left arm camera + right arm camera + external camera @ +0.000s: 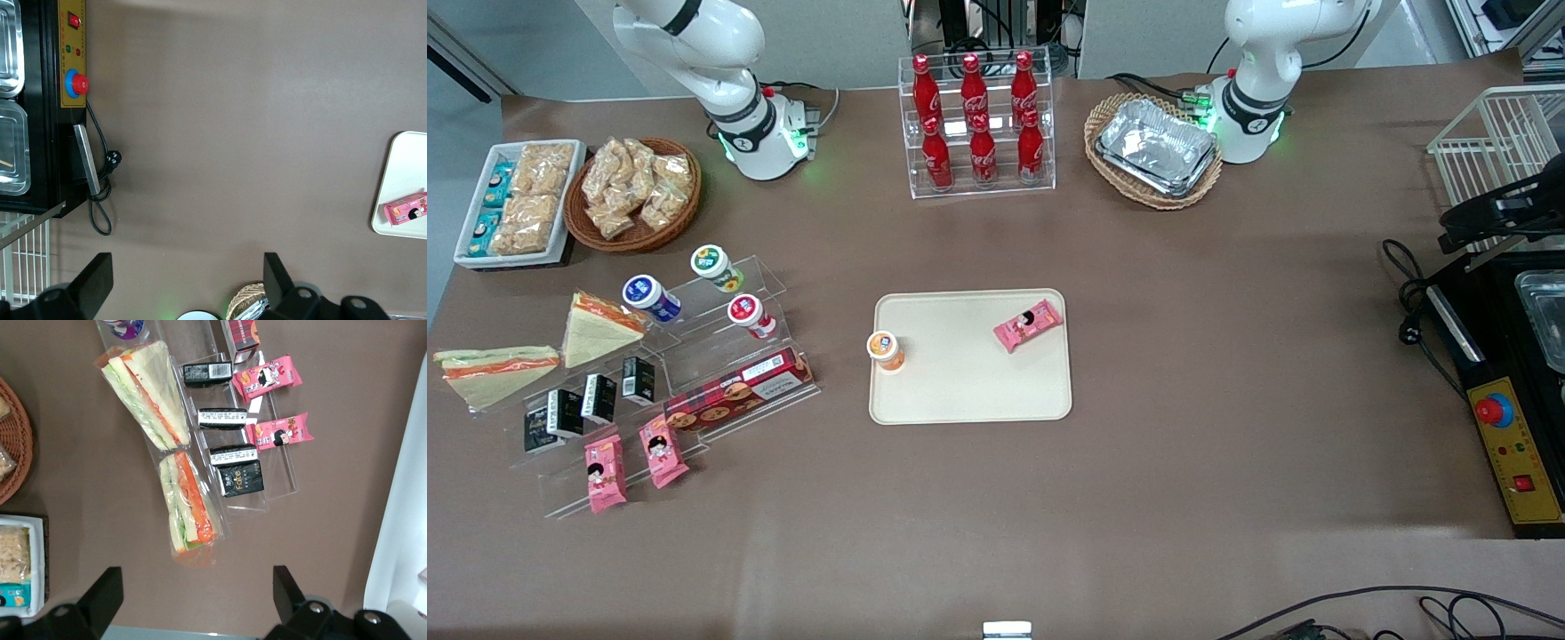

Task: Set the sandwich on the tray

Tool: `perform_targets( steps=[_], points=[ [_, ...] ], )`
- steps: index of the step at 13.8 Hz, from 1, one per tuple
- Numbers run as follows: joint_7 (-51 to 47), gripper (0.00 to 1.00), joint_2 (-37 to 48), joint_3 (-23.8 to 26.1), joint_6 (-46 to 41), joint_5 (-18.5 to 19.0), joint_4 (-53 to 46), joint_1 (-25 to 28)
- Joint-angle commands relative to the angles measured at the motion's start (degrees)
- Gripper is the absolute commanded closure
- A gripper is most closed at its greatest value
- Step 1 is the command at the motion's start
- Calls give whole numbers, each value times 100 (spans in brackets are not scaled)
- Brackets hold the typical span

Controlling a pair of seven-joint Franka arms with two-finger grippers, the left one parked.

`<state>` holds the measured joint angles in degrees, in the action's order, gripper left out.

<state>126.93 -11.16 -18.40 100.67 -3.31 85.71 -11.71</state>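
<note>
The sandwich [494,372], a wrapped wedge with a green and an orange stripe, lies on a clear stepped stand, at its end. In the right wrist view the sandwich [190,507] lies flat, its tip pointing toward my gripper [193,600]. The gripper hangs high above the table with its fingers [100,597] wide open and empty. The arm's hand does not show in the front view. The cream tray [969,391] sits mid-table and also shows in the right wrist view [403,520]. It holds an orange-lidded cup [886,348] and a pink snack pack [1028,324].
A second wedge sandwich [596,327] leans on the stand [720,356] beside the first and also shows in the right wrist view [147,393]. The stand holds cups, black cartons [233,463], a biscuit box and pink packs [280,430]. A snack basket [633,191] and a white tray [516,204] lie farther from the front camera.
</note>
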Motion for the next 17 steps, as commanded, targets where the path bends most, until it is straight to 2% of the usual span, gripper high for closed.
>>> perform_targets(
  steps=[1,5,9,17],
  points=[
    [349,0,-167,55,75,-231,-46,-77],
    [656,0,-308,47,250,-425,-46,-94],
    [1209,0,-466,3,557,-820,-28,-191],
    [1738,0,-782,-24,743,-794,51,-288]
  ],
)
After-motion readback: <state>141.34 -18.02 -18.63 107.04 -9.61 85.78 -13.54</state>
